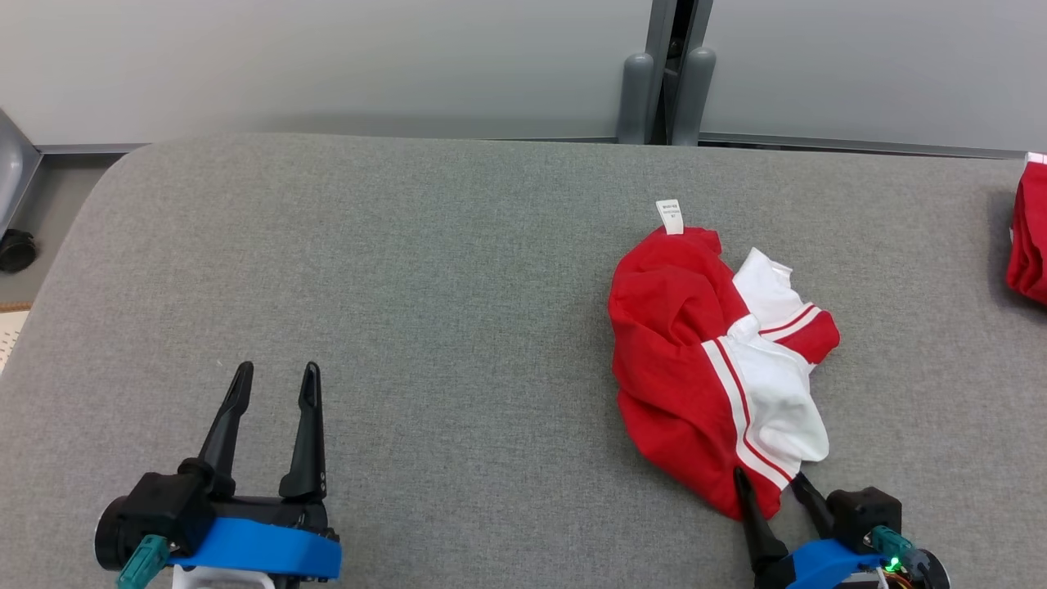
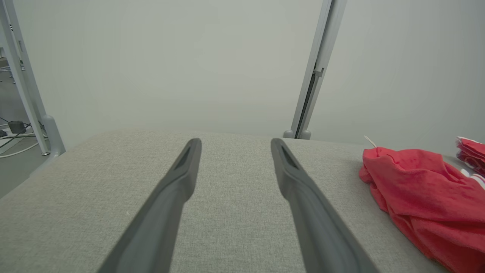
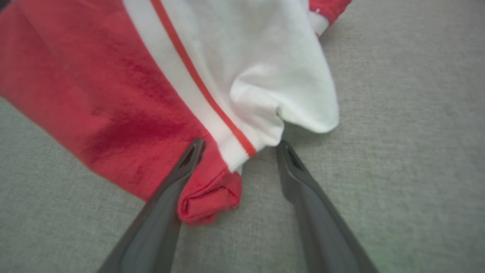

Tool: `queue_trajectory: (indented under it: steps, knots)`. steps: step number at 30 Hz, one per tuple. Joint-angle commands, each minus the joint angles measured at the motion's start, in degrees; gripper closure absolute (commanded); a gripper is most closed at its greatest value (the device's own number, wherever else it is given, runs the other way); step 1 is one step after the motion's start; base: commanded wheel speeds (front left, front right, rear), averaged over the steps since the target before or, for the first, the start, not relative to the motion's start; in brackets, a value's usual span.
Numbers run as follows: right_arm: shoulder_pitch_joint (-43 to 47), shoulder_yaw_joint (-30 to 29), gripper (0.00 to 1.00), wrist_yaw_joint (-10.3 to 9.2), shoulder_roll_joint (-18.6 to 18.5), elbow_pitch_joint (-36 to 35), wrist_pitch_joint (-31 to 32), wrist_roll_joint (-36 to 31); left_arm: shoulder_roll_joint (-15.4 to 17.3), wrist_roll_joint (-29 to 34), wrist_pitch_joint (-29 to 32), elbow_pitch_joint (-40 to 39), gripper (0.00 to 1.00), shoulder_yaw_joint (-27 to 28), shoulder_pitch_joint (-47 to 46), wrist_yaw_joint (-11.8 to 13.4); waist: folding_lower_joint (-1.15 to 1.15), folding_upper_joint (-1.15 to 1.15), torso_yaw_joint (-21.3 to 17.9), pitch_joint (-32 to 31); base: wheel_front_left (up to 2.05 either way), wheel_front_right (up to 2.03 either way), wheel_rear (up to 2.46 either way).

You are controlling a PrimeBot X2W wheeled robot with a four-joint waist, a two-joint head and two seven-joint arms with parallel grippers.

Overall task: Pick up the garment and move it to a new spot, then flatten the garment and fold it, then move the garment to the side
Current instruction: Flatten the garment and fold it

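Two grippers stand wide open and hold nothing. The right gripper (image 1: pixel 767 477) is at the near edge of the garment (image 1: pixel 695 368), a red and white bundle lying crumpled on the right part of the grey table (image 1: pixel 368 270). In the right wrist view, the rolled red corner (image 3: pixel 210 201) lies between the two fingers, and one finger lies over the red cloth.

I think the step is the first pick-up. To do it well, the gripper should go low, close on that thick corner, and lift slowly so the cloth does not slip out.

The left gripper (image 1: pixel 277 368) is well apart on the left, over bare table, which looks like a good new spot. Another red cloth (image 1: pixel 1029 237) lies at the right edge, so keep away from it. A small white label (image 1: pixel 670 216) sticks out at the garment's far side. I see nothing else in the way.
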Motion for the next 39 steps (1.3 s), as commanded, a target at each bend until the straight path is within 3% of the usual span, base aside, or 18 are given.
queue_trajectory:
  steps: [1,2,8,13,21,25,33,39]
  knots:
    - [0.15,0.94,0.79,0.01,0.29,2.07,0.38,0.71,-0.01,0.32,-0.17,0.12,0.00,0.33,-0.47,-0.15,0.00,0.00,-0.02,0.03,0.00,0.00,0.00]
    - [-0.24,0.93,1.00,0.00,0.30,2.14,-0.21,1.12,-0.09,0.44,-0.18,0.14,0.00,0.46,-0.44,-0.24,0.00,0.00,-0.08,0.02,0.00,0.00,0.00]
    - [-2.92,-4.35,1.00,-0.04,-0.09,-0.05,-3.19,0.21,-0.50,0.88,-0.18,0.10,0.00,1.18,0.36,-0.44,0.00,0.00,-1.15,-0.40,0.00,0.00,0.00]
    - [-4.33,-12.15,1.00,-0.02,-3.13,-5.13,-3.80,-1.36,-0.74,1.25,-0.18,-0.06,0.00,1.58,0.69,-0.71,0.00,0.00,-2.29,-0.63,0.00,0.00,0.00]
    - [-3.12,-23.41,1.00,-0.02,-8.83,-18.53,1.06,-2.97,-1.28,1.69,-0.18,0.02,0.00,2.02,1.04,-1.17,0.00,0.00,-3.48,-0.64,0.00,0.00,0.00]
    - [-1.83,-25.97,1.00,-0.01,-9.73,-25.60,4.60,-3.58,-1.50,1.95,-0.18,0.22,0.00,2.32,0.89,-1.39,0.00,0.00,-3.71,-0.70,0.00,0.00,0.00]
    - [-4.69,-19.25,1.00,-0.01,-9.41,-33.26,8.95,-3.07,-2.30,2.26,-0.18,1.01,0.00,2.15,-0.07,-2.18,0.00,0.00,-3.04,-1.35,0.00,0.00,0.00]
    - [-14.19,-6.72,1.00,-0.01,-9.13,-32.38,9.93,-2.51,-2.88,2.51,-0.18,1.31,0.00,2.23,-0.33,-2.54,0.00,0.00,-1.19,-1.14,0.00,0.00,0.00]
